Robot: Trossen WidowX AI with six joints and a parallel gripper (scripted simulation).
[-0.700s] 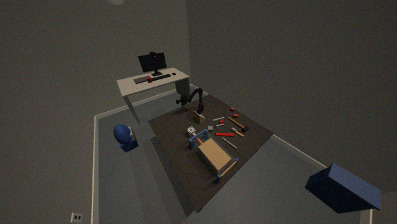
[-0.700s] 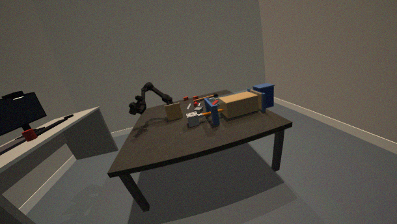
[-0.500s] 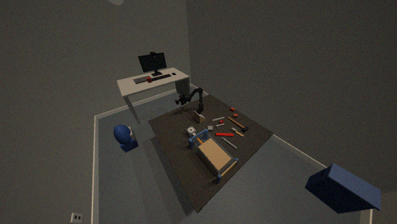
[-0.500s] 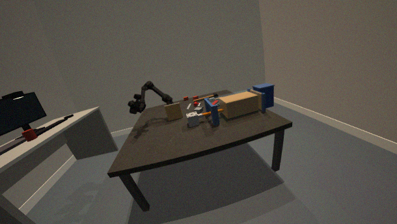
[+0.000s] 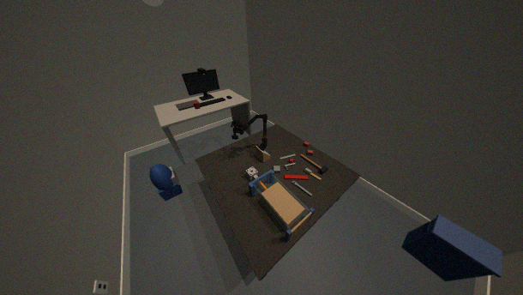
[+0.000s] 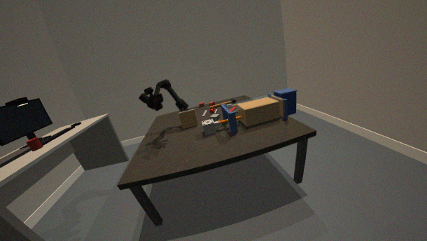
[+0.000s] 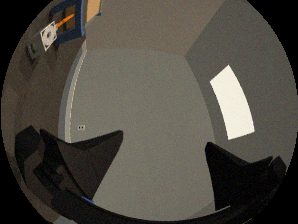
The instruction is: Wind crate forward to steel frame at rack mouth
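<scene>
My gripper (image 5: 234, 129) (image 7: 166, 141) is open and empty, raised beyond the bench edge on the desk side, away from the winch and tools. The tan crate (image 5: 283, 202) (image 6: 260, 109) (image 7: 93, 10) sits flat in the clear-panelled cubby. An orange strap (image 5: 262, 185) (image 7: 65, 20) runs from it through the blue frame (image 5: 252, 189) (image 6: 232, 127) (image 7: 79, 30) to the winch (image 5: 251, 171) (image 6: 209, 129) (image 7: 49, 36). A gap shows between crate and frame. A small grey bar (image 5: 290, 165) with a red knob (image 5: 291, 160) (image 6: 212, 111), seemingly the winch handle, lies among the tools.
A tan upright block (image 5: 263, 155) (image 6: 188, 119) stands near the arm's base. A hammer (image 5: 314, 163), brush (image 5: 313, 175), red bar (image 5: 296, 177), wrench (image 5: 302, 188) and grey block (image 5: 276, 168) lie beside the cubby. A white desk (image 5: 171, 113) with a monitor (image 5: 201, 82) stands beyond the bench.
</scene>
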